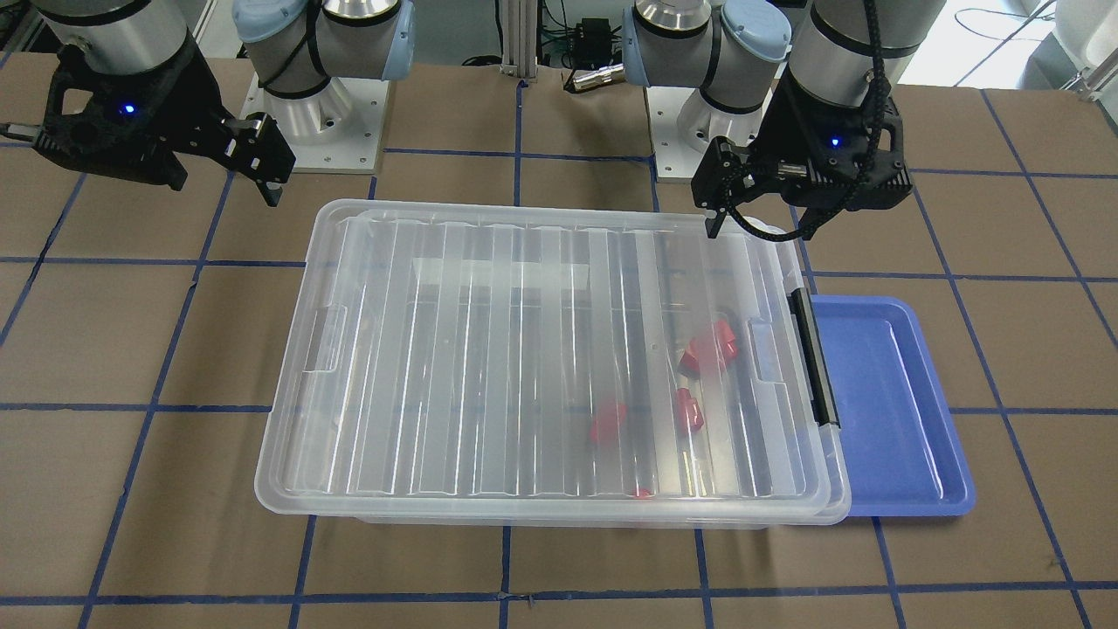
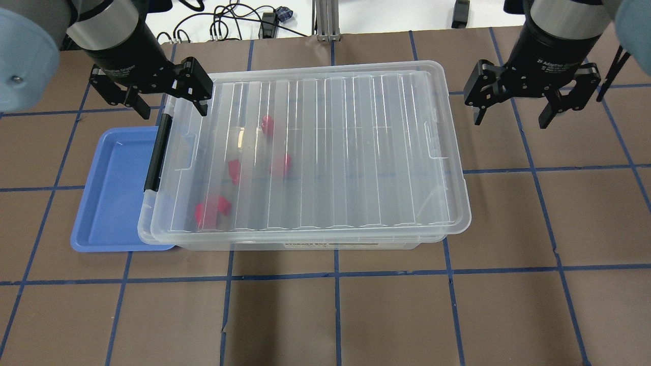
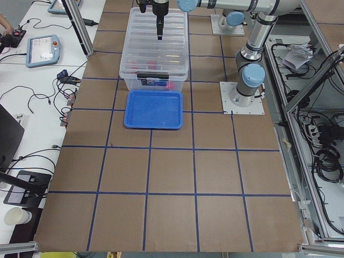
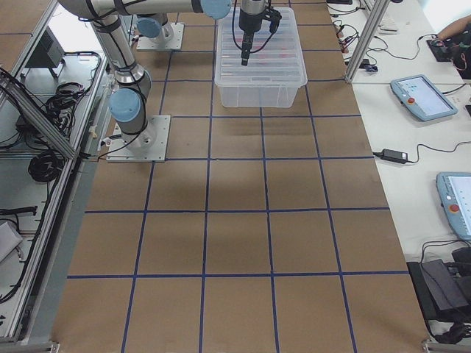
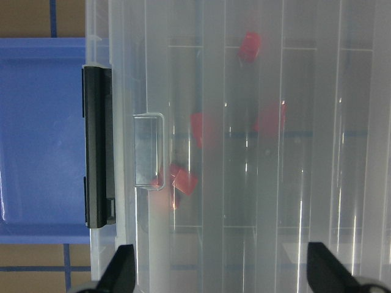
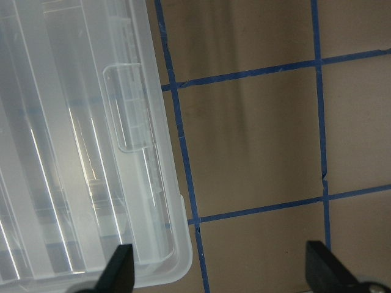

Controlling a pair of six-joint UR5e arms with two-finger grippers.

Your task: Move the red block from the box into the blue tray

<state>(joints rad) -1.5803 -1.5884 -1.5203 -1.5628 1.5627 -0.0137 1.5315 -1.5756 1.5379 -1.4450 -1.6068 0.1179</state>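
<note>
A brown bench (image 2: 356, 315) marked with a grid of blue tape lines filled the scene. Two robot arms reached in over it, the left arm (image 2: 117, 35) on the left side and the right arm (image 2: 559, 25) on the right.

A large clear plastic box (image 2: 457, 223) sat at the middle of the bench, its long side running left to right. Its ribbed translucent lid (image 2: 356, 152) lay flat on top.

The left jaws hung wide open above the left end of the box, touching nothing. The right jaws hung wide open above the right end of the box, where the lid's edge met bare bench, and also held nothing.

A shallow blue tray (image 2: 114, 193) lay on the bench against the left end of the box, its right edge tucked under the lid's overhanging rim. A black latch bar (image 2: 156, 152) ran along that same end of the lid, just above the tray's edge.

Several small red blocks (image 2: 234, 171) lay scattered inside the box, in its left half. They showed only as blurred red shapes through the lid, two of them close together near the left end.
</note>
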